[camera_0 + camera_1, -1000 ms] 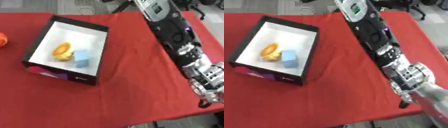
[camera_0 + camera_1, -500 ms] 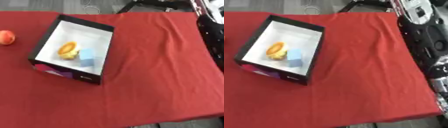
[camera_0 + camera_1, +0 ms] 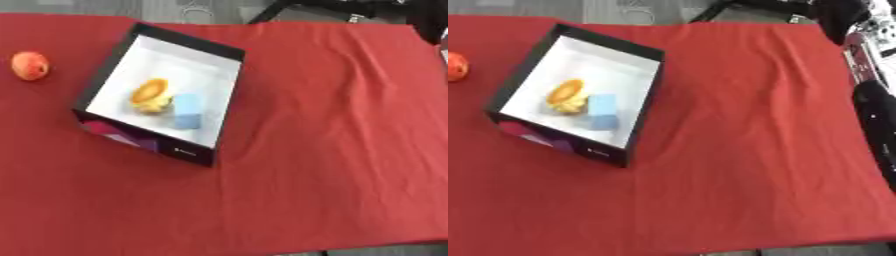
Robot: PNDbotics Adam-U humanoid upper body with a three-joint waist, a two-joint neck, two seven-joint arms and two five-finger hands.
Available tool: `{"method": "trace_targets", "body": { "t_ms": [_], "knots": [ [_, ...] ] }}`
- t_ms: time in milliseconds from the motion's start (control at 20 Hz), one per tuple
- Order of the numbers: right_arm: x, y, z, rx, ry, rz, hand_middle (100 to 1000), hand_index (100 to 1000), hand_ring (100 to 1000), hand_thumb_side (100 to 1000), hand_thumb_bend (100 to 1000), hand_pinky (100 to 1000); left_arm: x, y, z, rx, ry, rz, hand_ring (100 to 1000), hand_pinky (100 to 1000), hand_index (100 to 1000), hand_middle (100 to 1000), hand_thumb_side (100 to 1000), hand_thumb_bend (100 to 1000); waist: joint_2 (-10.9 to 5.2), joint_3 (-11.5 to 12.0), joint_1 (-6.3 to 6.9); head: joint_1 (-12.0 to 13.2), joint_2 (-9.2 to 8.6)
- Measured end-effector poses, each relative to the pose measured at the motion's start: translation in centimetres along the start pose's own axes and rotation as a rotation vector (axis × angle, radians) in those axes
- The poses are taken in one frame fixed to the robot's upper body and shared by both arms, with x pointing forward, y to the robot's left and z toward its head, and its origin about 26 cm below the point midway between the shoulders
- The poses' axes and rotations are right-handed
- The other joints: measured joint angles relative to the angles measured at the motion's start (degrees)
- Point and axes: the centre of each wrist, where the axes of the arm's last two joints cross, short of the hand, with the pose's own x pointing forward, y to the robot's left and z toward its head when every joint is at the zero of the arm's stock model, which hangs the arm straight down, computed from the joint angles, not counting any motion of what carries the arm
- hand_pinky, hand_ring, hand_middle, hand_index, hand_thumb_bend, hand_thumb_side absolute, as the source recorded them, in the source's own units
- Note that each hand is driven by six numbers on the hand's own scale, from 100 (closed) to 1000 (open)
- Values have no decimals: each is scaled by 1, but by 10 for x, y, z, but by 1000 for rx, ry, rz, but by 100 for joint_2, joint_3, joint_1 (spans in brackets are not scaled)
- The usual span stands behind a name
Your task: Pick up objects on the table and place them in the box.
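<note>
my hands are out of view, so i can't tell my fingers' state; only the orange ball [image 3: 30, 65] waits outside the box [image 3: 229, 90].

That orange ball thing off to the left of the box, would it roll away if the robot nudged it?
Probably. The ball looks round, so a nudge would likely send it rolling. The red cloth is wrinkled, which may slow it. It lies apart from the box, so nothing nearby would stop it.
</note>
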Motion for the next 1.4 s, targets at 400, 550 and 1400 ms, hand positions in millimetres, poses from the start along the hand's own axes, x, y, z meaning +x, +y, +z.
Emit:
{"method": "trace_targets", "body": {
  "t_ms": [400,550,1400],
  "knots": [
    [4,2,8,-8,-31,-4,746,814,932,451,100,1000,-20,42,-55,-312,10,-385,807,861,901,800,544,399,94,-119,46,43,0],
    [5,4,10,-2,-32,-1,745,813,931,458,100,1000,-31,51,-72,-341,34,-449,818,867,913,810,516,453,131,-175,96,79,0],
    [8,32,3,129,-39,6,737,805,925,485,100,1000,-85,-35,-120,-561,112,-505,833,864,903,817,483,550,284,-476,147,432,-67]
  ]
}}
